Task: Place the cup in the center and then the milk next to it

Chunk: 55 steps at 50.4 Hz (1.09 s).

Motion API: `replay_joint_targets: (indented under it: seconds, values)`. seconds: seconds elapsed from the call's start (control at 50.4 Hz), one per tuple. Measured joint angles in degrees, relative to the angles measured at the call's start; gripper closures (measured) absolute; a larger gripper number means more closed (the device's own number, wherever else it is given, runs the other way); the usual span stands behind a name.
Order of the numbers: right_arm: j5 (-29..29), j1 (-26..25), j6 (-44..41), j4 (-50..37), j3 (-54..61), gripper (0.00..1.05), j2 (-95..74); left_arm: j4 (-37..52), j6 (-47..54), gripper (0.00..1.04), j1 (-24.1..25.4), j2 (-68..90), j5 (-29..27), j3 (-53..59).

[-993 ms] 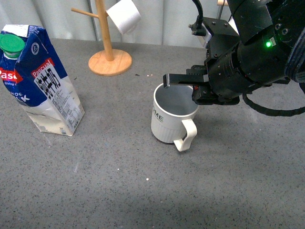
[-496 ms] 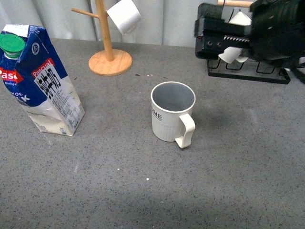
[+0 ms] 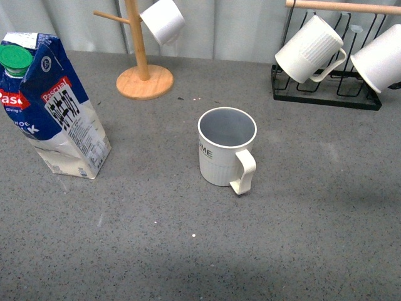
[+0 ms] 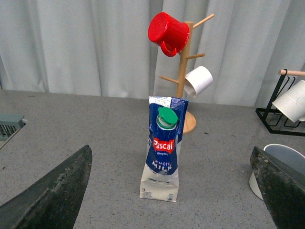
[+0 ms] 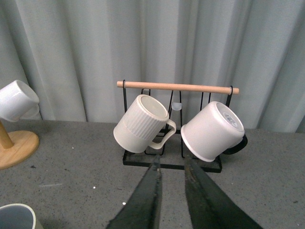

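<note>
The cup [image 3: 227,153], cream-white and smooth with a grey-blue inside and a squared handle, stands upright in the middle of the grey table; its rim also shows in the left wrist view [image 4: 284,157] and the right wrist view [image 5: 16,215]. The milk [image 3: 50,106], a blue-and-white Pascual carton with a green cap, stands at the left; in the left wrist view the milk [image 4: 163,152] stands ahead between the wide-open fingers of my left gripper [image 4: 174,191]. My right gripper [image 5: 171,160] is open and empty, pointing at the black rack. Neither gripper shows in the front view.
A wooden mug tree [image 3: 143,69] holds a small white mug [image 3: 162,20] at the back; a red mug [image 4: 167,32] hangs on top. A black wire rack [image 3: 326,94] at the back right holds a white ribbed mug [image 3: 309,50] and another white mug [image 3: 381,58].
My right gripper, which was at the cup's rim, has let go, lifted up and back, and left the front view. The cup stands free with its handle toward the front.
</note>
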<state>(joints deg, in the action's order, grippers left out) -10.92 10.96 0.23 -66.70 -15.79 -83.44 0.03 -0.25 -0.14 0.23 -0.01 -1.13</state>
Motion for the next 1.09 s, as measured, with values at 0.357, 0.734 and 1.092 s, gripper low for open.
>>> replay_joint_targets:
  seconds: [0.357,0.734,1.092]
  values:
    - [4.6,-4.7,-0.2,7.2,9.4,1.04,16.5,0.0,0.0,0.07,0.0,0.0,0.0,0.0]
    - [10.6,-10.8,-0.2,20.2,14.1,1.04,34.4,0.0,0.0,0.07,0.0,0.0,0.0,0.0]
    - [10.8,-10.8,-0.2,33.8,15.5,1.04,49.8,0.0,0.0,0.07,0.0,0.0,0.0,0.0]
